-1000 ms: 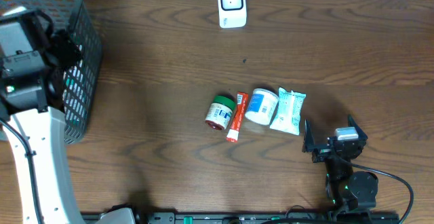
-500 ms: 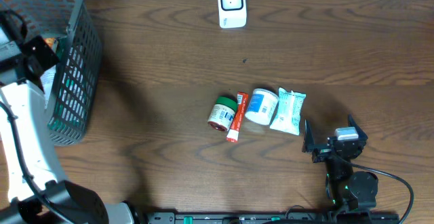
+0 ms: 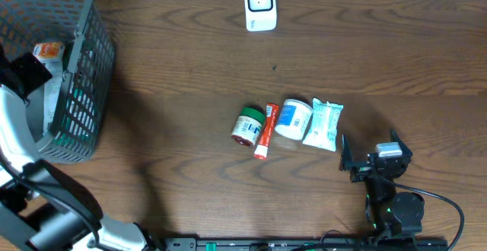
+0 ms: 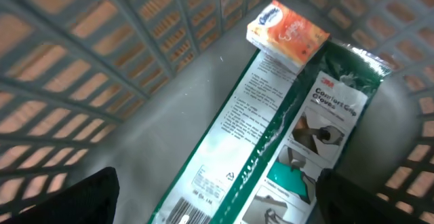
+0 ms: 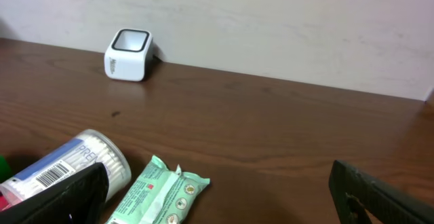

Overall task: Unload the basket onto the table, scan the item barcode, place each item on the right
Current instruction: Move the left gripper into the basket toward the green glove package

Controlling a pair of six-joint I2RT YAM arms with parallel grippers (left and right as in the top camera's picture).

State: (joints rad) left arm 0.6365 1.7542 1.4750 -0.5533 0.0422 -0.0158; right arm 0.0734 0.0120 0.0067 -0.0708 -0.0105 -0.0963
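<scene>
Both stand wide, empty: left end effector [image 4: 217,190] above a green 3M package [image 4: 271,149] and orange tissue pack [image 4: 288,34] inside the basket [image 4: 102,61]; right end effector [image 5: 220,190] near the wipes pack [image 5: 159,191].

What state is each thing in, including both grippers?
Grey mesh basket: holds two packs.
Orange tissue pack: lying in basket.
Green glove package: lying in basket.
White box-shaped scanner: standing upright.
Green-lidded jar: on its side.
Red tube: lying flat.
White cylindrical tub: on its side.
Pale green packet: lying flat.
Left gripper: open, empty.
Right gripper: open, empty.
</scene>
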